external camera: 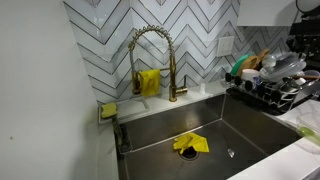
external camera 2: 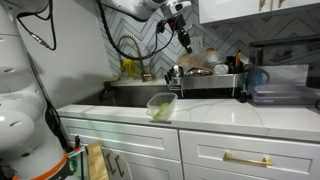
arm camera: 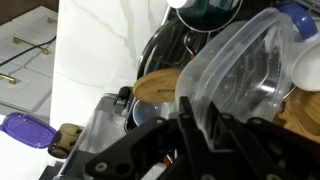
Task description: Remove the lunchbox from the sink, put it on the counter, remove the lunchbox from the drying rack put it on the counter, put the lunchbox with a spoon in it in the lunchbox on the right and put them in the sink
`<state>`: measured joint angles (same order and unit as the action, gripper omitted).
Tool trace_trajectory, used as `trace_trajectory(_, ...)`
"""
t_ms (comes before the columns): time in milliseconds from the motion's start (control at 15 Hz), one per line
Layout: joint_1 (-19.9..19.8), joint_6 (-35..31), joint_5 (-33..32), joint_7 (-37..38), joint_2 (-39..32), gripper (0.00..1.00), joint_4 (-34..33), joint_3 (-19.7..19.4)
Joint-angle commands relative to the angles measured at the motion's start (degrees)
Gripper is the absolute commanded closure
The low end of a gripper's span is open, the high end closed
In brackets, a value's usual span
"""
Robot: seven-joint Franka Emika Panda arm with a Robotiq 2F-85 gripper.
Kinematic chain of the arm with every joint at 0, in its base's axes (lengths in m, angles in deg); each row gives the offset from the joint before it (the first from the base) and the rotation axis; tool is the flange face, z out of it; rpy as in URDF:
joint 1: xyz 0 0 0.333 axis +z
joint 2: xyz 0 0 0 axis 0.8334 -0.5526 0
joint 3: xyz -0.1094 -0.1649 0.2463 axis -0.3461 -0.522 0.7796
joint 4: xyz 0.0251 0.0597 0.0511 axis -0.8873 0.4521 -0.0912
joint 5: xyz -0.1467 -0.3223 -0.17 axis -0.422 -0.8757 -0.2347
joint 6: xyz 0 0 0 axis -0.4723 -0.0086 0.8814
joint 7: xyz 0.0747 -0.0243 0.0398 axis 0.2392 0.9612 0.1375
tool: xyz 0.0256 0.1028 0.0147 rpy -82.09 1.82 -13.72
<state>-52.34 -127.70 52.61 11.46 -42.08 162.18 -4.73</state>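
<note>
Now the fingers (arm camera: 187, 128) are clamping the rim of a clear lunchbox (arm camera: 245, 70) at the drying rack (external camera 2: 205, 82); a second lunchbox (external camera 2: 161, 105) is sitting on the table (external camera 2: 235, 118) before that rack.

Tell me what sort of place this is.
Most likely a home kitchen: a stainless-steel sink with a brass spring-neck faucet, a full drying rack, and white cabinets under the counter.

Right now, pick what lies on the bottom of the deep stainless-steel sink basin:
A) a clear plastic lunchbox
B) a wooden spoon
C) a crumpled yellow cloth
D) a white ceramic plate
C: in an exterior view a crumpled yellow cloth lies on the bottom of the stainless-steel sink; none of the other three things shows in the basin.
</note>
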Motion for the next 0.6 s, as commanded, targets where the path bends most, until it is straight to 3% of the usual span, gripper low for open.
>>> trace_trajectory(0, 0.32, 0.45, -2.09, 3.22, 4.41, 0.96, 2.98, -0.36)
trace_trajectory(133, -0.49, -1.85, -4.11, 4.36, 8.14, 0.96, 6.5, -0.67)
trace_trajectory(533, -4.79, -9.5, -1.41, -1.1, 22.38, 0.96, 21.46, -2.89)
